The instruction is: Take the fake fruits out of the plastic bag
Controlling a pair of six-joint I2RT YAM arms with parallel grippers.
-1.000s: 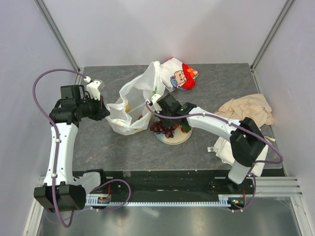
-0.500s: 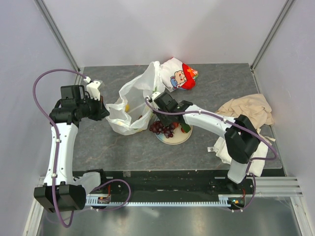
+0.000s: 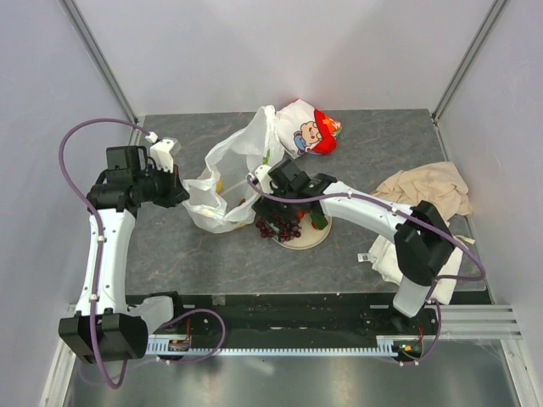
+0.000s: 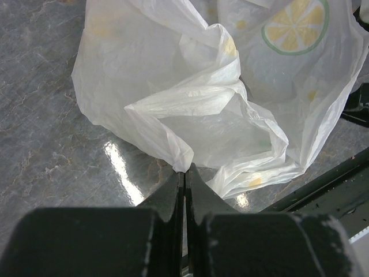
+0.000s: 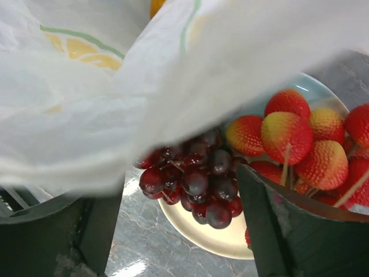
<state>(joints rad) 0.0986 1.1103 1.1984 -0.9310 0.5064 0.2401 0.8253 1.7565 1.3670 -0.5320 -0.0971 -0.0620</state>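
Observation:
The plastic bag lies crumpled left of centre, printed with lemon slices. My left gripper is shut on a fold of its near edge. My right gripper is open, its fingers standing wide on either side of the dark purple grape bunch without touching it. The grapes rest on the left rim of a pale plate, beside red and yellow strawberries. Bag film hangs over the right wrist view. An orange fruit shows at that view's top edge.
A white-and-red cartoon packet stands behind the bag. A beige cloth and a folded white towel lie at the right side of the table. The right arm reaches across the plate.
My right gripper has opened from nearly shut and shifted slightly left toward the bag. The left arm has stayed put.

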